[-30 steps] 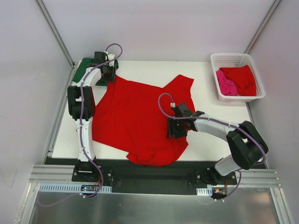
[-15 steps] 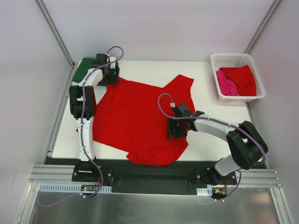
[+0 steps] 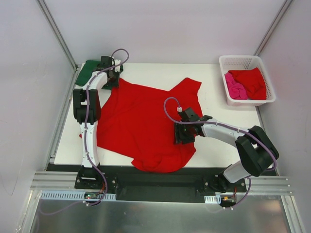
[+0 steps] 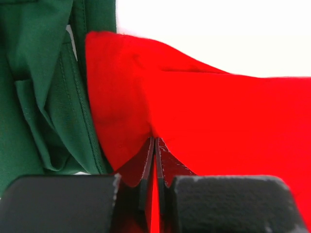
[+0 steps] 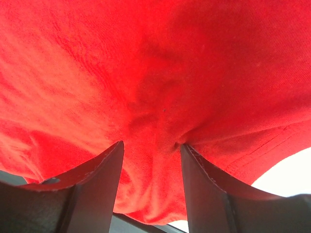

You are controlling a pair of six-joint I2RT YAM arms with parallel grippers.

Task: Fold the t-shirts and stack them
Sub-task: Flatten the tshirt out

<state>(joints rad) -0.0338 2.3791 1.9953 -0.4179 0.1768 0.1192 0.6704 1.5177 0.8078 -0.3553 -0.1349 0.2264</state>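
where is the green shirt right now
Top view: the green shirt sits at the far left corner of the table, beside the spread red shirt.

There are four t-shirts, one big red t-shirt (image 3: 141, 121) and one green t-shirt (image 3: 86, 71) on the tabletop (image 3: 155, 73), a second red t-shirt (image 3: 251, 82) and one pink t-shirt (image 3: 235, 89) in the one white basket (image 3: 243, 59), and two arms, a left arm (image 3: 86, 126) and a right arm (image 3: 228, 132).

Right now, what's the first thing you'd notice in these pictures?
The big red t-shirt spread across the white table stands out. The left end effector pinches its far left corner beside a dark green tee, while the right end effector presses on its near right side. A white basket of red and pink cloth sits far right.
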